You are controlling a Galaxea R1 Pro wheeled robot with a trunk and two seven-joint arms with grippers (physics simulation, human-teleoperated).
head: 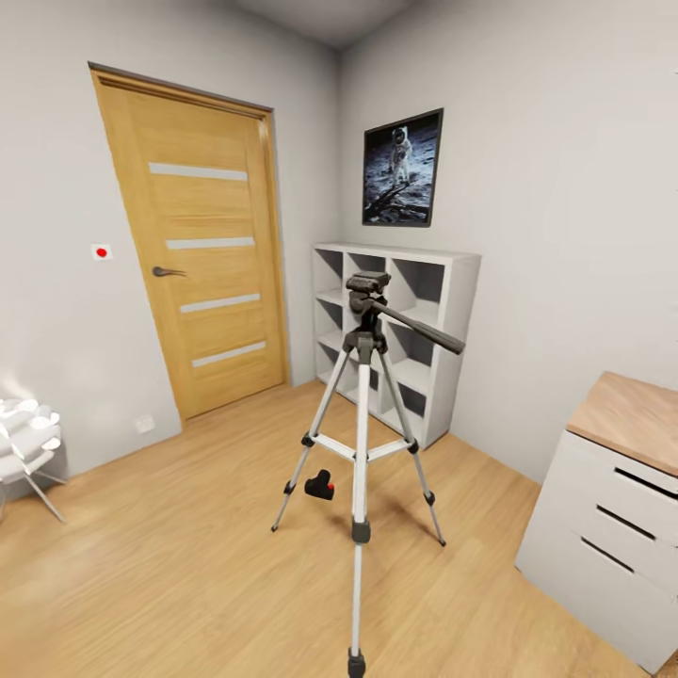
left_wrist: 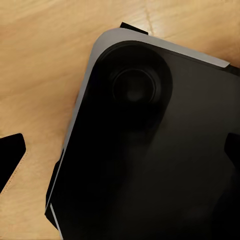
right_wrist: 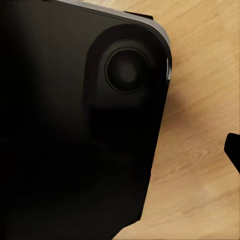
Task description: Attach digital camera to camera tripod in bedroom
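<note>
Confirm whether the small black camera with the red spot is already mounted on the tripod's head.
No: the small black camera with the red spot lies on the light wood floor between the legs of the silver-legged tripod.

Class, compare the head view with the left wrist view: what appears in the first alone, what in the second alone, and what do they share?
Head view alone: the camera tripod standing on the floor, the small black digital camera lying on the floor between its legs, a wooden door, a white cube shelf, an astronaut picture and a desk.

Left wrist view alone: a large dark rounded body, close up, with black finger tips at the frame's edges.

Shared: the light wood floor.
</note>
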